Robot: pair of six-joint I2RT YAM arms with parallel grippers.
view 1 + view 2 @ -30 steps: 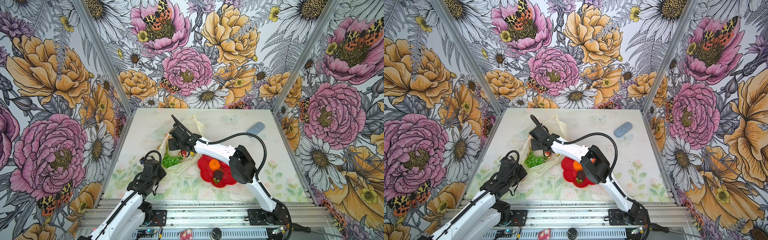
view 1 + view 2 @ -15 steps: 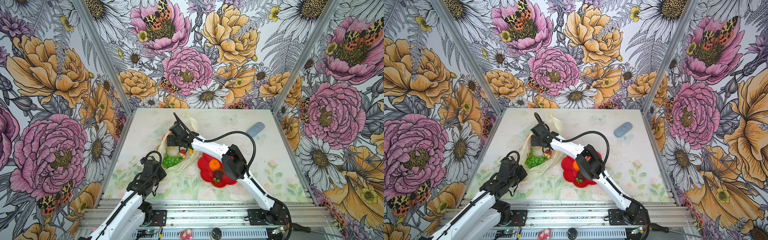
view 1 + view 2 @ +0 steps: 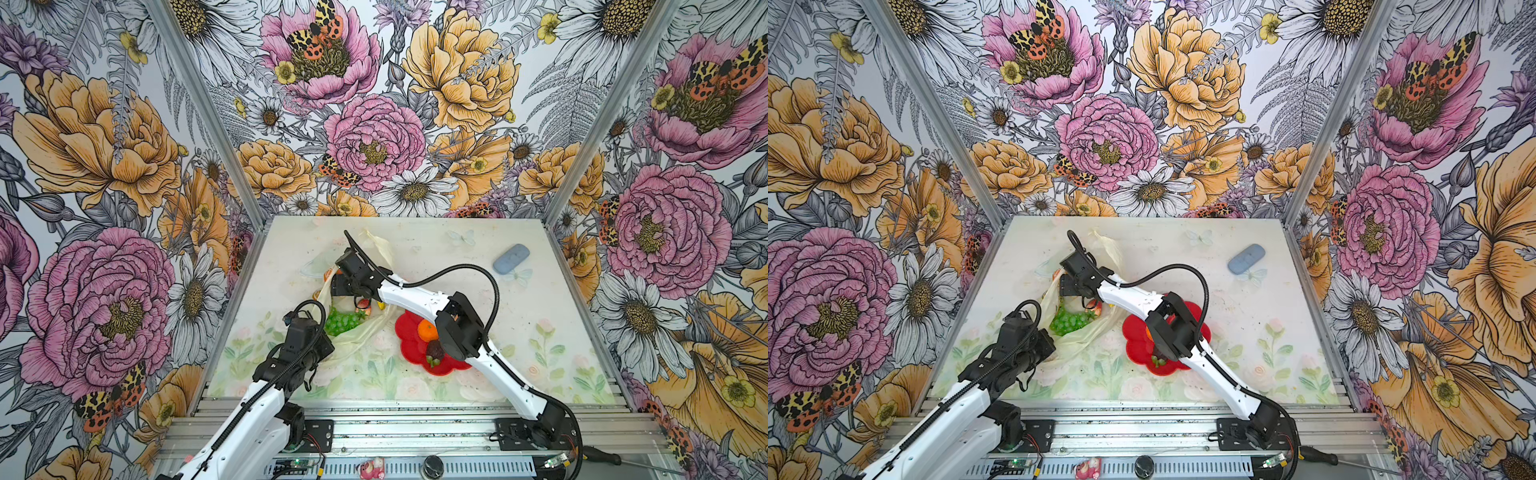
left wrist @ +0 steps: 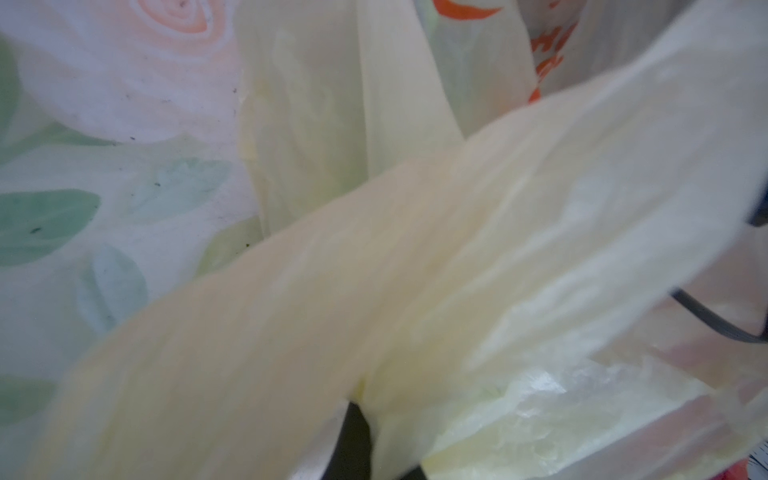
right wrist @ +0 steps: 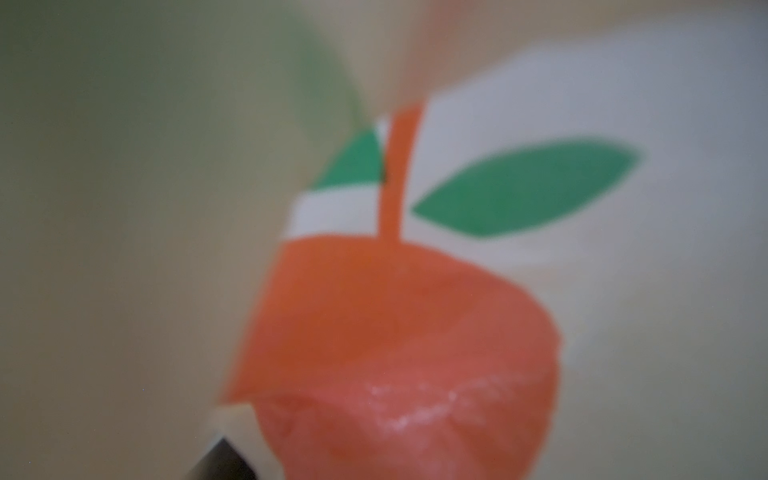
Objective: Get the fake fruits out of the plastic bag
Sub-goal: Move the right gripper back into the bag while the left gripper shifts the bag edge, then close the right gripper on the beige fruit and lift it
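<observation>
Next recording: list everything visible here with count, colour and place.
crinkly translucent plastic bag: 1, cream-yellow, left of centre
toy grape bunch: 1, green, in bag's mouth
toy strawberry: 1, red, in bag beside grapes
flower-shaped plastic plate: 1, red, right of bag
round toy orange: 1, orange, on plate
toy mangosteen: 1, dark, on plate
oval flat object: 1, blue-grey, far right
left gripper: 1, black, shut on bag's near edge
right gripper: 1, black, inside bag, jaws hidden

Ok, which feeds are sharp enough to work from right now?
Both top views are sharp and evenly lit, the green grape bunch and red plate read clearly; the left wrist view is soft, filled by close folds of the plastic bag; the right wrist view is out of focus, showing only a blurred orange fruit print on the bag.
</observation>
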